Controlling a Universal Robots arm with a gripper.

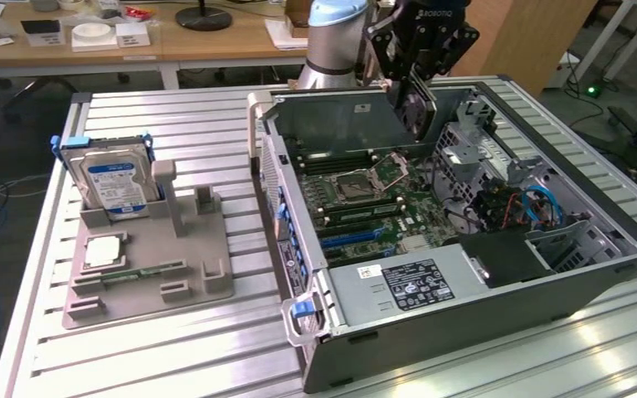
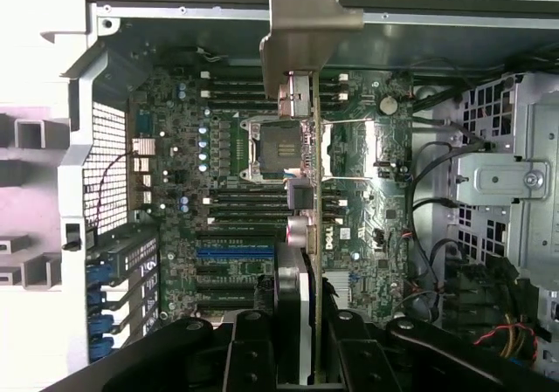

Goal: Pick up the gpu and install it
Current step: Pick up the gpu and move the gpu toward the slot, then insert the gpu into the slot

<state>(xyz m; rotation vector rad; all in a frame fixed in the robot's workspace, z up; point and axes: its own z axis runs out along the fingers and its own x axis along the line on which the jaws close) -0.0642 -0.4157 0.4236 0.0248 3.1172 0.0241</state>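
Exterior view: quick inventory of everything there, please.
computer case: one, dark grey, open, exterior view's right
motherboard: one, green, inside the case
gpu: one, dark with pale bracket, above the case
hard drive: one, silver, blue-white label, upright on the holder
memory stick: one, green, flat on the holder
holder: one, grey, exterior view's left
table: one, silver, under everything
arm: one, silver and blue, behind the case
jaws: one pair, black, shut on the gpu

Bright overhead light; glare on metal table (image 1: 595, 342) (blown white, wrist view); case (image 1: 484, 319) interior dim.
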